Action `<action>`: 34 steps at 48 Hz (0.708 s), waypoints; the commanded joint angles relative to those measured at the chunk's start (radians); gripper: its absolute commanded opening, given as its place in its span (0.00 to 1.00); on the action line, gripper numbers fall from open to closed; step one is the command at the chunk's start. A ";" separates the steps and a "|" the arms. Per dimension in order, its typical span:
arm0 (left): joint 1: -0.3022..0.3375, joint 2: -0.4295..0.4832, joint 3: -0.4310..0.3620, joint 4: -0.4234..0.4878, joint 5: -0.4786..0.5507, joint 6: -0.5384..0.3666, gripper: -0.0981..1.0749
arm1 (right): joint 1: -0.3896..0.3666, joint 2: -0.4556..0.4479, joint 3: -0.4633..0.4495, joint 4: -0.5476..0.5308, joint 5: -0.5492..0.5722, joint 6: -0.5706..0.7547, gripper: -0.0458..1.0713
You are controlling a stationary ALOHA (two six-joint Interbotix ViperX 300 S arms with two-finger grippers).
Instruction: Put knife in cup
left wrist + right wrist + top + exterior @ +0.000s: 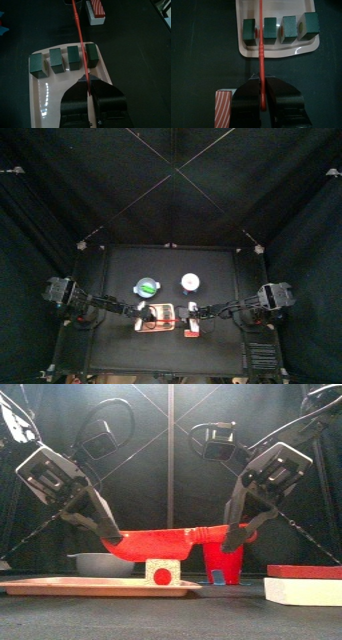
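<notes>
While both claws grip it, knife (171, 541) level, spanning left-right.

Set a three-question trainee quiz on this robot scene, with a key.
1. True or false: the knife lies flat on the tray.
2. What holds the knife? A: left gripper alone. B: right gripper alone. C: both grippers.
3. Fill in: the tray carries ___ green blocks.
Key: 1 false; 2 C; 3 four.
</notes>
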 commanded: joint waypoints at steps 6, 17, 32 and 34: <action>0.000 -0.025 -0.021 -0.003 -0.052 0.000 0.34 | -0.015 -0.044 -0.021 -0.002 -0.015 -0.003 0.36; 0.028 -0.044 -0.017 -0.080 -0.097 -0.003 0.39 | -0.021 -0.064 -0.014 -0.003 -0.015 -0.005 0.36; 0.061 -0.071 -0.008 -0.166 -0.152 0.000 0.62 | -0.038 -0.127 0.014 -0.012 -0.015 -0.003 0.36; 0.067 -0.075 -0.008 -0.167 -0.167 0.000 0.68 | -0.041 -0.137 0.020 -0.014 -0.015 -0.003 0.36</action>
